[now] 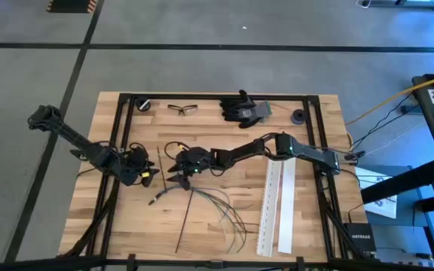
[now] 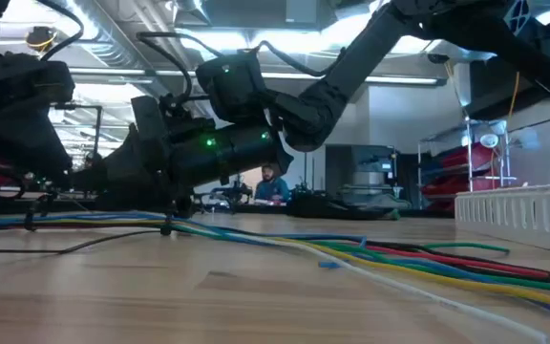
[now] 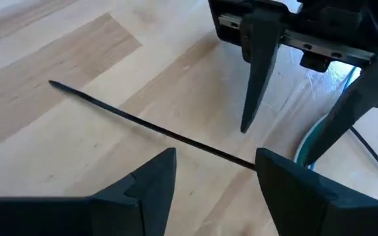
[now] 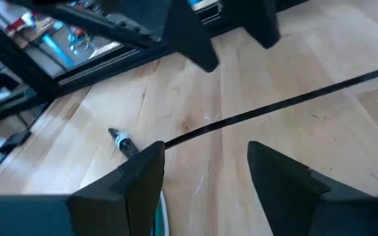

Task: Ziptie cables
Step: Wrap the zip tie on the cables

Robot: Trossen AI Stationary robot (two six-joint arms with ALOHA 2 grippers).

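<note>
A thin black zip tie lies flat on the wooden table between my two grippers. My left gripper is open, its fingertips low over the tie's one end. My right gripper faces it, also open, with the tie running between its fingertips. In the high view both grippers stand close together left of the table's middle. The cables lie loose on the table just nearer than the grippers. One cable's end plug lies beside my right gripper's finger.
Two long white strips, one of them perforated, lie at the right. Safety glasses, black gloves and two small dark rolls sit along the far edge. Another thin dark strip lies near the front.
</note>
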